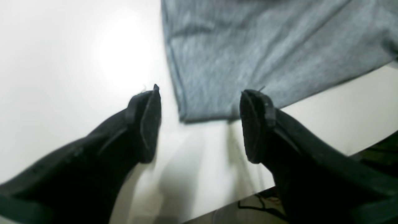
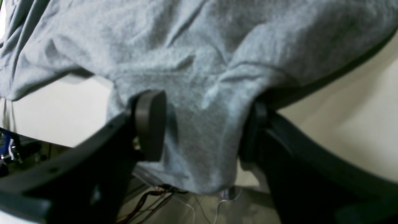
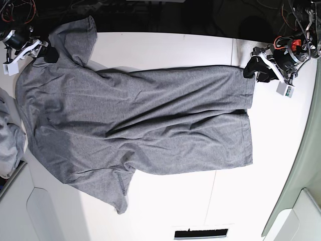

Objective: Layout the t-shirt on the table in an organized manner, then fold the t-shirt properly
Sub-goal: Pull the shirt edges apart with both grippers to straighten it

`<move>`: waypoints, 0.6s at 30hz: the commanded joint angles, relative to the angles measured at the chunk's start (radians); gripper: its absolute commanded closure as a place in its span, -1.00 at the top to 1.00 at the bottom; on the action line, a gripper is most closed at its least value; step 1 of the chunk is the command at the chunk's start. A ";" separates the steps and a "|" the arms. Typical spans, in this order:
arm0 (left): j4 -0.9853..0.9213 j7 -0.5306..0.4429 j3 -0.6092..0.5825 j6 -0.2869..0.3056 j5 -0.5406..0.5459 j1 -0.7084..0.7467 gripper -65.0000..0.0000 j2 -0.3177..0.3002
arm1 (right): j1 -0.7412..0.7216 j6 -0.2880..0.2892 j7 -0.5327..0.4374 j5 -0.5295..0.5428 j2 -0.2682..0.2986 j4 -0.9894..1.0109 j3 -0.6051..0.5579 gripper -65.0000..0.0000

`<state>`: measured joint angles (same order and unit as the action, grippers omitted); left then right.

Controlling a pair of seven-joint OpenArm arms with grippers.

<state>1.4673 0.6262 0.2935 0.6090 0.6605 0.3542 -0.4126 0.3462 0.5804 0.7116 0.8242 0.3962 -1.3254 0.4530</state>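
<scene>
Large heather-grey cotton t-shirt (image 3: 135, 123) lay spread on the flat white counter (image 3: 165, 50), its long axis running across the base view, collar end toward the right arm, hem toward the left; left gripper (image 1: 200, 124) hovered with fingers (image 1: 149, 124) spread and empty, the hem corner just beyond their tips; right gripper (image 2: 202, 124) stood at the shoulder by the counter edge, fingers (image 2: 150, 124) parted astride a draped fold, apparently not pinching it; each arm was nearest its own end.
</scene>
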 commanded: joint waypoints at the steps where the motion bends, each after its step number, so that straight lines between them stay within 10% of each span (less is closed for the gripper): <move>1: 0.002 -0.032 0.001 0.003 0.011 -0.006 0.29 -0.014 | 0.003 -0.005 0.029 -0.008 0.010 -0.004 0.000 0.09; 13: -0.017 -0.064 -0.088 -0.004 -0.076 -0.036 0.24 0.022 | 0.003 -0.004 0.034 -0.001 0.010 -0.004 0.000 0.06; 18: -0.017 -0.069 -0.094 -0.004 -0.075 -0.039 -0.87 0.027 | 0.003 -0.005 0.033 -0.001 0.010 -0.004 0.000 -0.70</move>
<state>1.4399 0.5629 0.1951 0.6060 0.5777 0.3214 -0.3737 0.3466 0.5762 0.7372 0.8257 0.3954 -1.3220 0.4500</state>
